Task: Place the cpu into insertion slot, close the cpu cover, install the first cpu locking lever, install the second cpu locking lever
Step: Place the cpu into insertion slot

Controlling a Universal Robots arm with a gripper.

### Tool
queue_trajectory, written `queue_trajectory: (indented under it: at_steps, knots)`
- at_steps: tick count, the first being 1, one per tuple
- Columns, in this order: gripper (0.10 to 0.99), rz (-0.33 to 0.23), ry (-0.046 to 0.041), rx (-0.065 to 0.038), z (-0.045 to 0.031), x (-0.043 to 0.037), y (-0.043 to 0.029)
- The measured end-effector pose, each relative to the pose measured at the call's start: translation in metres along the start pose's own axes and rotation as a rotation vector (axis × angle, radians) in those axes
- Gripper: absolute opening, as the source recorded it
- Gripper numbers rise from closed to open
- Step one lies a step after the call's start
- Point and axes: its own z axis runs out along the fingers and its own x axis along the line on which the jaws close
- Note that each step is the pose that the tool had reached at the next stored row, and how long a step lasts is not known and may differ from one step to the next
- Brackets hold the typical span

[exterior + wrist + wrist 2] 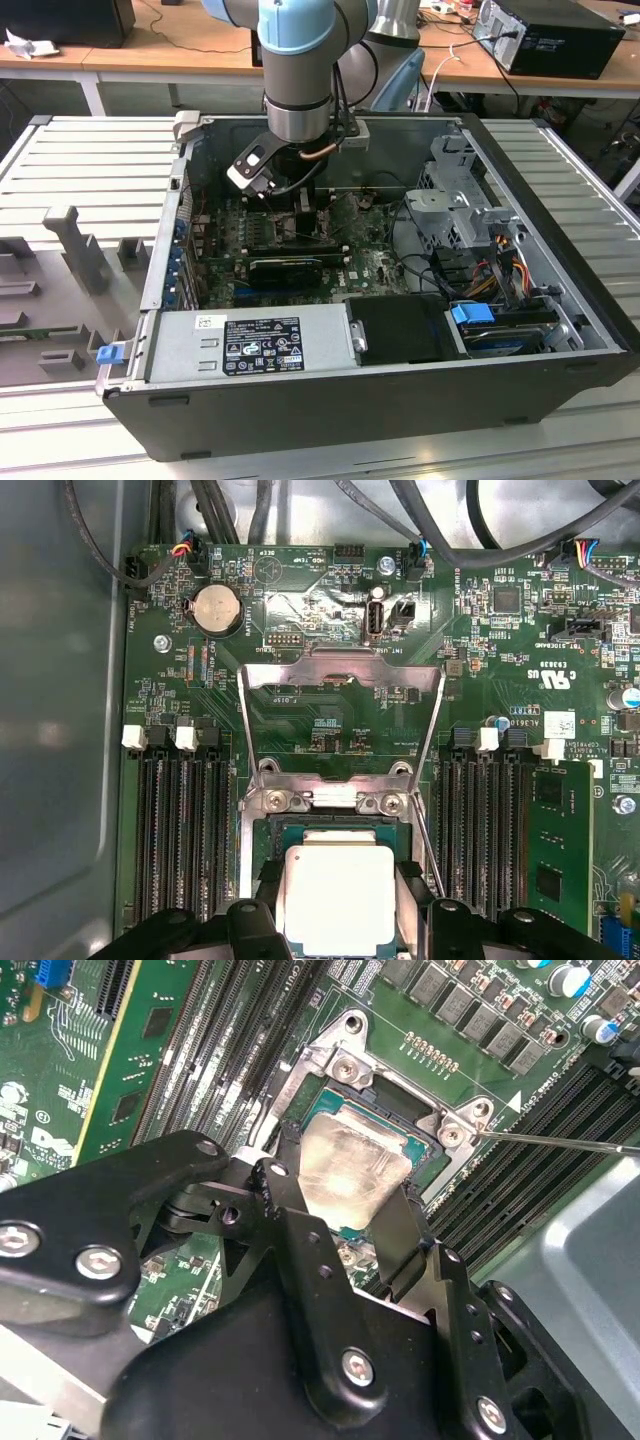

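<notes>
The cpu (335,912) is a flat square chip with a dull silver-grey metal top that is smooth, faintly smeared and rounded at the corners, over a thin green edge. It sits directly over the socket (262,832), a square recess framed in bright stamped steel with round-headed screws at the corners. I cannot tell whether it is fully seated.

The gripper (337,880) pinches the cpu. In both wrist views its matte black fingers (400,1228), with their bolted links, press against two opposite edges of the chip.

The cpu cover (345,670) is swung open beyond the socket. It is a thin silver frame plate with a square window, and the board shows through that window. A thin straight wire lever (560,1142) runs out from one corner of the socket.

The motherboard (300,610) is glossy green and crowded with small parts. It carries a round silver coin cell (217,610), and long black ribbed memory slots (180,820) lie on both sides of the socket.

In the exterior view the arm (300,60), pale blue and grey, reaches down into an open dark computer case (400,400). The case lies on a ribbed light-grey metal surface (90,160).
</notes>
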Motion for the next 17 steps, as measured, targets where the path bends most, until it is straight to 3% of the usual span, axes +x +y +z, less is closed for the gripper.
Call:
queue_trajectory:
  at_steps: [1, 2, 7, 10, 13, 17]
  knots:
    - [0.537, 0.0, 0.0, 0.0, 0.0, 0.0, 0.0]
    - [0.604, 0.0, 0.0, 0.0, 0.0, 0.0, 0.0]
    - [0.604, 0.0, 0.002, 0.0, 0.0, 0.0006, 0.0001]
    - [0.604, 0.001, 0.008, 0.0, 0.0001, 0.0013, 0.0]
    - [0.604, 0.002, 0.0213, 0.0, 0.0001, 0.0016, 0.0002]
    - [0.604, 0.002, 0.0219, 0.0, -0.0019, 0.0015, 0.0003]
